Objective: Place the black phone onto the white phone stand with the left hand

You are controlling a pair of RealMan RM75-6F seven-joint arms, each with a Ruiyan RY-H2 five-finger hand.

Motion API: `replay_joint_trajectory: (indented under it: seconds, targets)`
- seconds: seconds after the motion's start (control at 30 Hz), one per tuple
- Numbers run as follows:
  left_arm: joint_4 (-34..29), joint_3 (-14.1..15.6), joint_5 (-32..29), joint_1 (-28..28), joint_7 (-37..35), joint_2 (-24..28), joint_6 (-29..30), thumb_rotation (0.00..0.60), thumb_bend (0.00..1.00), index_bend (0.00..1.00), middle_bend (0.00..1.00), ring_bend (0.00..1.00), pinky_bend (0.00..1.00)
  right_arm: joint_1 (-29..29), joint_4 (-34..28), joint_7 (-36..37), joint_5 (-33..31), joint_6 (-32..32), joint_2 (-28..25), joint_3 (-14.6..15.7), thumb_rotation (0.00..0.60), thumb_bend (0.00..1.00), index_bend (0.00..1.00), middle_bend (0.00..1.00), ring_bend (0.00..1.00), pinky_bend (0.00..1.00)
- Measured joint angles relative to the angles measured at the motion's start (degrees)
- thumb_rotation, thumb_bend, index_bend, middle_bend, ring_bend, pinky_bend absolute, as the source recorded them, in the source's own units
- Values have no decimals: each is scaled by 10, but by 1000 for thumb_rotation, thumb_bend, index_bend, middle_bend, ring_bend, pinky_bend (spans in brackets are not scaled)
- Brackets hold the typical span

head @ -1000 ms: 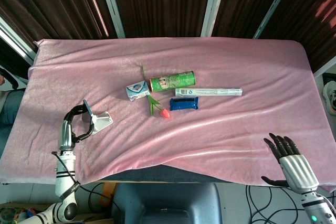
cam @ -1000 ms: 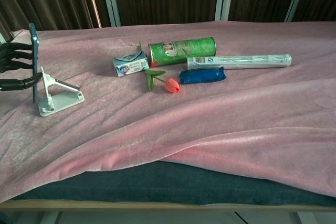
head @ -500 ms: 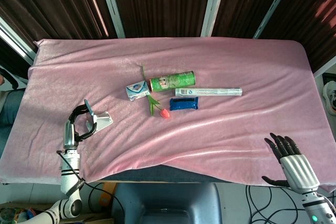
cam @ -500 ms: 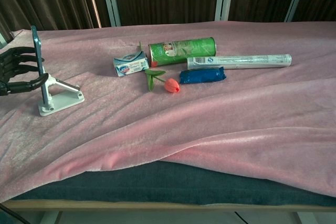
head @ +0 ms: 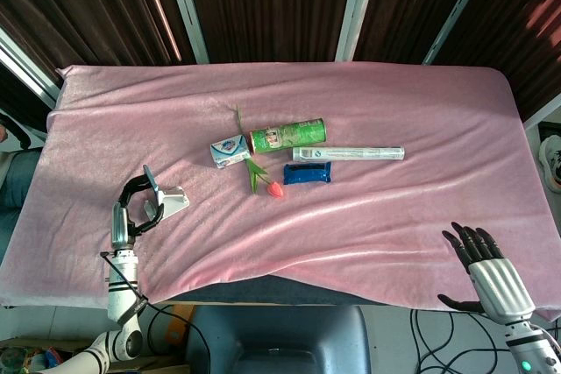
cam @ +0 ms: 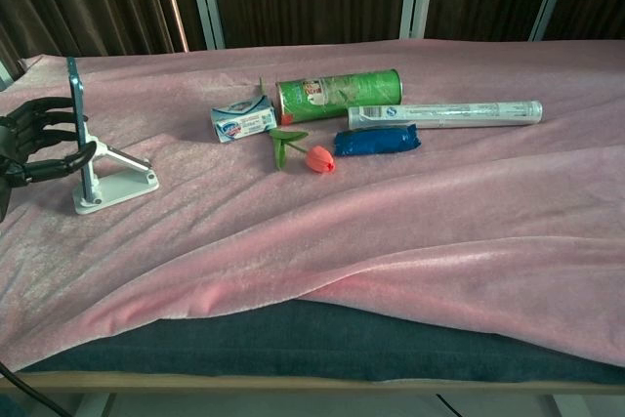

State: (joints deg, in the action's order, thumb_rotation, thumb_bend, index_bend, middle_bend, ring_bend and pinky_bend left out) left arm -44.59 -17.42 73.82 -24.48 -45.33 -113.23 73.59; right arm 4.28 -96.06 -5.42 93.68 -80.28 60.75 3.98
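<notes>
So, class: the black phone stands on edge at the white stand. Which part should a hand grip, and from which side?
Grip the black phone across its thin faces, high on its free upper part, coming from the table's left edge as the left hand does. The white phone stand takes up its lower end and the side towards the tissue pack.

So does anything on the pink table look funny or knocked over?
Only small things: the green can lies on its side instead of standing, and the pink cloth is rumpled into folds. The black phone stands upright at the white stand.
</notes>
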Motion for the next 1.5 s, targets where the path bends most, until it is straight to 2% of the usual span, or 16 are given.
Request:
replay_joint_trajectory:
  seconds: [0.3,0.43,0.6,0.67,0.7,0.87,0.93,1.0,1.33,1.5]
  targets:
    - [57,4,5,-7,-47,-18,-18,600,395,915,987,639,143,-1,0,1,1,-1,0,0,600,240,0,0,0,148]
    - [78,9,10,-9,-62,-25,-23,600,369,838,924,604,132,-1,0,1,0,-2,-1,0,600,241,0,0,0,148]
    - [99,12,17,-10,-83,-35,-15,600,343,595,713,463,105,-1,0,1,1,-1,-1,0,600,240,0,0,0,148]
    - [105,13,19,-11,-89,-37,-13,600,333,454,573,380,91,-1,0,1,0,0,-1,0,600,240,0,0,0,148]
    - [110,14,21,-12,-92,-38,-11,600,330,422,537,358,88,0,0,1,0,0,-1,0,600,240,0,0,0,148]
    - [115,19,28,-13,-102,-37,-8,600,285,139,188,141,52,0,-1,-1,-1,1,-1,-1,600,240,0,0,0,148]
    - [113,22,31,-13,-105,-33,-7,600,272,61,79,68,40,0,-1,-1,-1,1,-1,-1,600,240,0,0,0,148]
    - [107,25,34,-12,-107,-28,-7,600,264,17,18,22,31,0,-1,-2,-2,2,0,-1,600,240,0,0,0,148]
    - [81,26,41,-10,-101,-9,10,600,258,0,0,0,18,0,-1,0,-2,1,-1,-1,600,240,0,0,0,148]
    - [60,36,59,3,-87,16,54,600,254,0,0,0,17,-2,-1,3,-2,-2,-3,-1,600,240,0,0,0,148]
